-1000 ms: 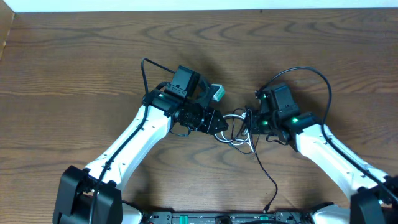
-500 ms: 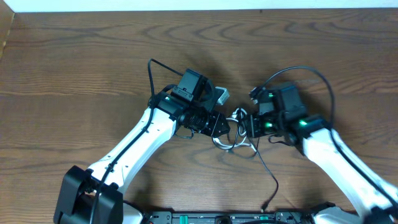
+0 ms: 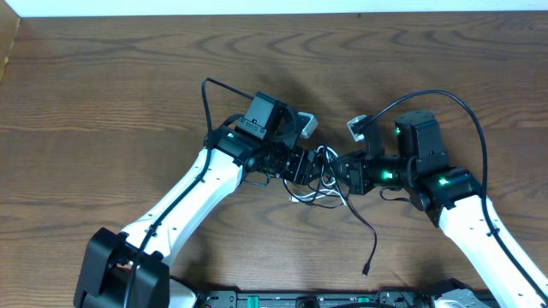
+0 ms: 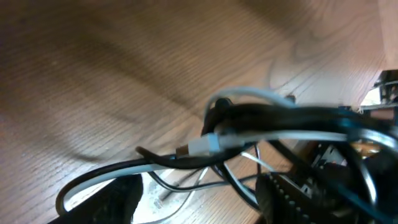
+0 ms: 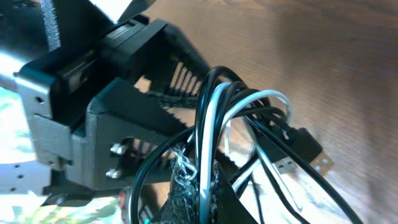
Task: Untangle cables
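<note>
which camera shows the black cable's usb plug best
The right wrist view: the USB plug is close and sharp, metal tip showing. The left wrist view is blurred and I cannot pick it out. Overhead, the tangle is too small to show it.

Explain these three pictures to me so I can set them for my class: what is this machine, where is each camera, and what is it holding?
Two white robot arms work at a wooden table. The wide picture looks down from above; the two close-ups come from cameras on the wrists. Between the left gripper and right gripper sits a knot of cables, one white, one black. The right gripper pinches the cables; whether the left grips is unclear.
</note>
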You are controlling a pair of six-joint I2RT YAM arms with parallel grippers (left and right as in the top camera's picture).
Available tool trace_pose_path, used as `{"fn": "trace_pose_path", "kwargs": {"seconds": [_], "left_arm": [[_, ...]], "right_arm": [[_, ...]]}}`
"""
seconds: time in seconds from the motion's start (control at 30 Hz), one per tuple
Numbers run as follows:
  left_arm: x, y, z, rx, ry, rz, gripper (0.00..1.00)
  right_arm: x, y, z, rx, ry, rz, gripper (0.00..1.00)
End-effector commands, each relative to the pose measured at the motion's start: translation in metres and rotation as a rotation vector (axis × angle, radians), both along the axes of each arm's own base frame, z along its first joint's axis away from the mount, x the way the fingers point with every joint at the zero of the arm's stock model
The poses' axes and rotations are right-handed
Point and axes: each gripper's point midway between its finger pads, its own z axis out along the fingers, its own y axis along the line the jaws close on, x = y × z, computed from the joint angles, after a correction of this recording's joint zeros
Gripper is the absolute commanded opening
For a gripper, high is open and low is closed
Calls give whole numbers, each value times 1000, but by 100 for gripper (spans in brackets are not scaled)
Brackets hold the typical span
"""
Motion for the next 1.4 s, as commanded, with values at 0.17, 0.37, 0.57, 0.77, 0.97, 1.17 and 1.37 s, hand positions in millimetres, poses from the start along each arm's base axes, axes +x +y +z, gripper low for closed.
{"fn": "trace_pose_path", "kwargs": {"seconds": [0.17, 0.37, 0.57, 0.77, 0.97, 1.17, 1.37], "left_arm": [[14, -21, 30, -138, -66, -12, 64], [15, -21, 29, -140, -62, 2, 64], [11, -4, 5, -23, -19, 52, 61], [15, 32, -20, 195, -26, 149, 47], [17, 56, -32, 329, -40, 202, 8], [20, 60, -21, 315, -66, 218, 7], [12, 45, 9, 189, -95, 185, 7]], "right_arm": [[-13, 16, 30, 181, 77, 71, 1], [-22, 25, 53, 284, 45, 169, 1], [-31, 31, 81, 384, -52, 295, 2], [-24, 25, 83, 389, -71, 275, 4], [-13, 12, 85, 399, -77, 235, 1], [6, -5, 75, 358, -64, 118, 6], [27, -22, 25, 137, 24, -113, 15]]}}
